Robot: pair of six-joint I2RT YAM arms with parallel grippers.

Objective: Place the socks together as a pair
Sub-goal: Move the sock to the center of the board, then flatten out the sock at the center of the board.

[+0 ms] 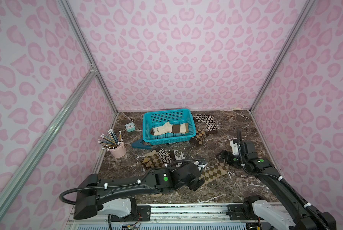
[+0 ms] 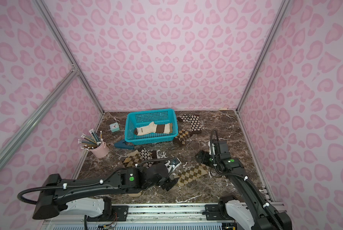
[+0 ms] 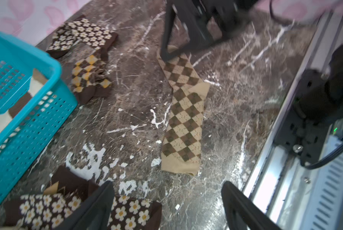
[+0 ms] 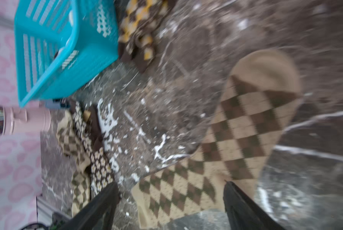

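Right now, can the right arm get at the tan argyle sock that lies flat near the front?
Probably yes. The right gripper is open and hangs right over the tan argyle sock, with nothing lying on it. Only the left gripper is close to its other end.

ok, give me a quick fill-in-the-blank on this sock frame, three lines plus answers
1. The striped sock lies ____ the basket.
2. The cup holding the pencils is ____ in colour.
3. The left claw and the right claw both stand ____, gripping nothing.

Missing words: inside; pink; open
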